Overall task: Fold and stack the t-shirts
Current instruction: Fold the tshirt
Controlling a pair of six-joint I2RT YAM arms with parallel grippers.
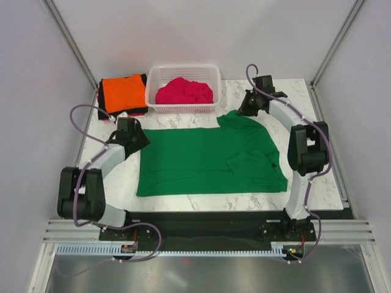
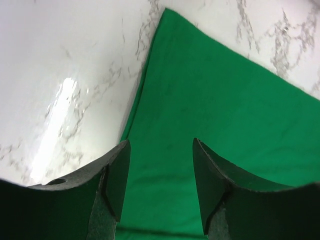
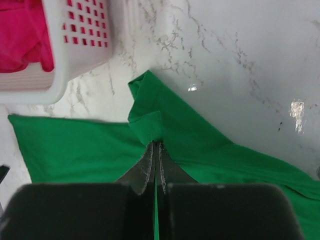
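Observation:
A bright green t-shirt (image 1: 208, 159) lies spread flat across the middle of the marble table. My right gripper (image 1: 247, 110) is shut on its far right sleeve (image 3: 150, 125), the cloth pinched between the closed jaws. My left gripper (image 1: 140, 138) is open just above the shirt's far left corner (image 2: 200, 100), with nothing between the fingers (image 2: 117, 175). A magenta-pink t-shirt (image 1: 184, 91) lies crumpled in the white basket (image 1: 153, 85). A folded orange t-shirt (image 1: 122, 91) lies on darker folded ones (image 1: 135, 112) at the far left.
The white lattice basket (image 3: 75, 55) stands at the back centre, close to my right gripper. Grey enclosure walls surround the table (image 1: 317, 177). A black strip (image 1: 208, 217) runs along the near edge by the arm bases.

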